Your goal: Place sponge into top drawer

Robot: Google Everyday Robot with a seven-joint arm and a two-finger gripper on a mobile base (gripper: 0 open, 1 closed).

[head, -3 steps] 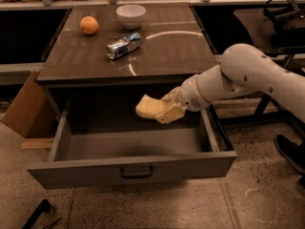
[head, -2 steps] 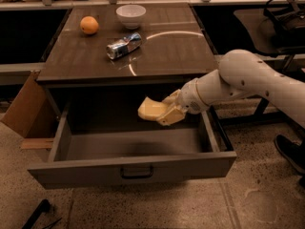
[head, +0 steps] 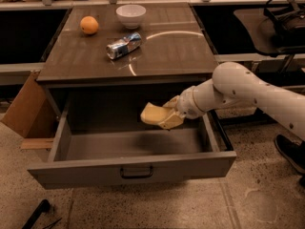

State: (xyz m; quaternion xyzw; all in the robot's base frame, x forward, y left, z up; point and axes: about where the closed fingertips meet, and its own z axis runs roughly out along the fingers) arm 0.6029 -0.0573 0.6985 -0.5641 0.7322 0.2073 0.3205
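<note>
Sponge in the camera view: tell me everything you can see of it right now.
The sponge is a pale yellow foam block with rounded edges, looking soft. It hangs tilted above the open top drawer, over its right half as seen here, touching no part of it. Only the gripper touches it, jaws closed on its right end.

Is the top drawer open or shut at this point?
Open: the top drawer is pulled out, its floor showing; the gripper holds the sponge above it.
</note>
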